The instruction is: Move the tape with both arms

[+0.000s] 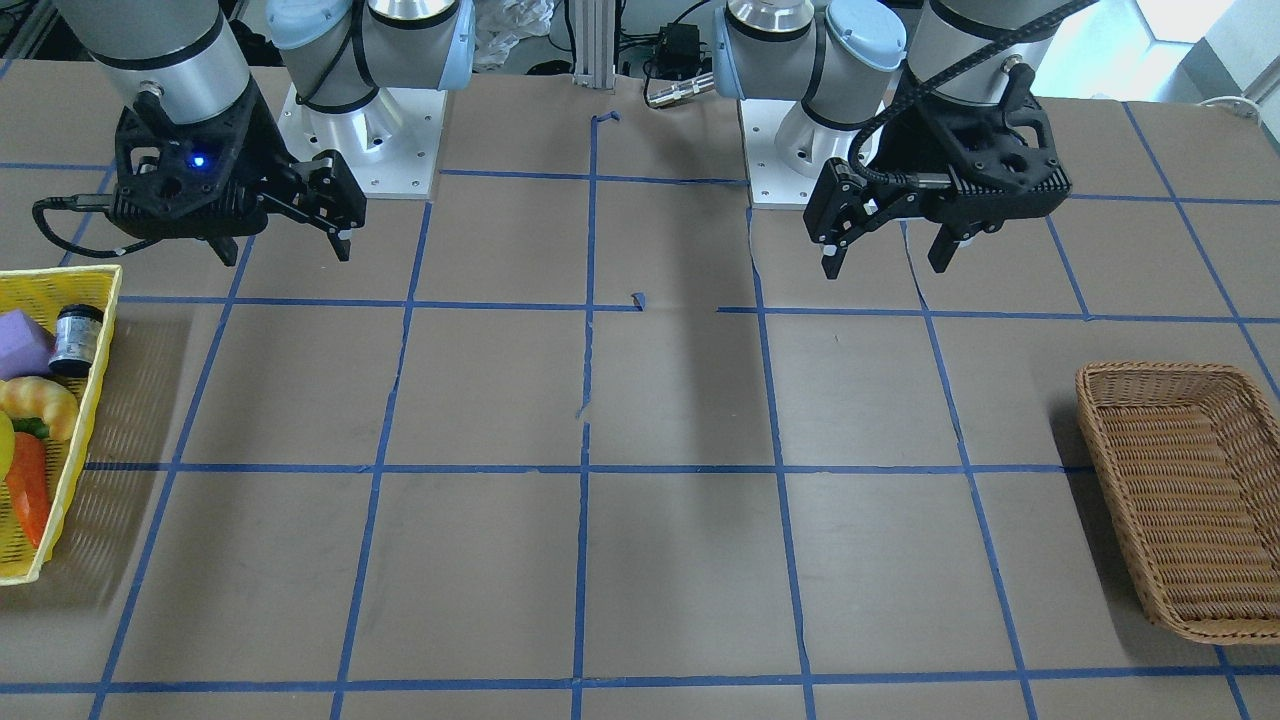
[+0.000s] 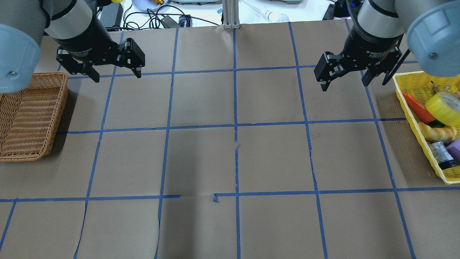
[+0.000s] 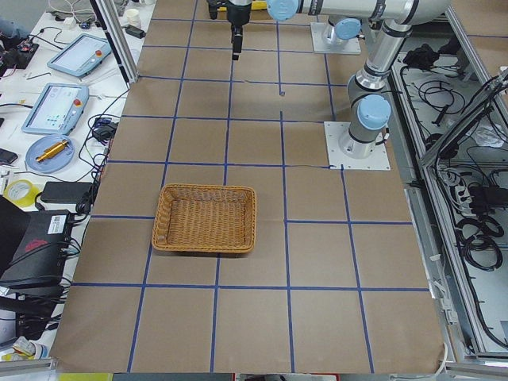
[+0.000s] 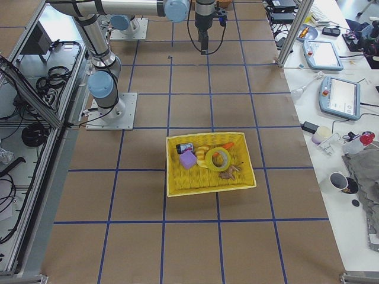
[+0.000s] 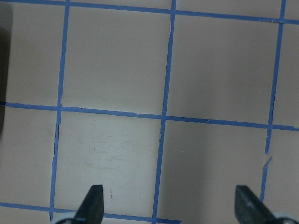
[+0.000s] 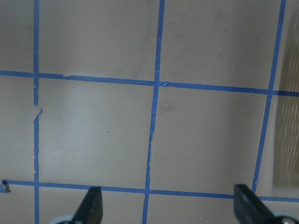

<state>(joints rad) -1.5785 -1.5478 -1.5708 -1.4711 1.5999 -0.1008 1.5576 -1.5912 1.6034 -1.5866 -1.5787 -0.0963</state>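
Note:
The tape [image 2: 444, 108], a translucent yellow roll, lies in the yellow basket [image 2: 413, 118] at the table's right end; it also shows in the exterior right view [image 4: 218, 158]. My right gripper [image 2: 345, 85] hangs open and empty above the table, to the left of that basket and well apart from the tape. My left gripper [image 2: 117, 76] hangs open and empty on the other side, next to the wicker basket [image 2: 21, 156]. Both wrist views show only bare gridded table between the spread fingers of the left gripper [image 5: 169, 196] and the right gripper [image 6: 168, 196].
The yellow basket also holds a carrot [image 2: 417, 108], a croissant [image 2: 436, 133], a small can [image 2: 441, 155] and a purple block [image 1: 22, 343]. The wicker basket [image 1: 1180, 375] holds nothing. Blue tape lines grid the brown table [image 2: 233, 154].

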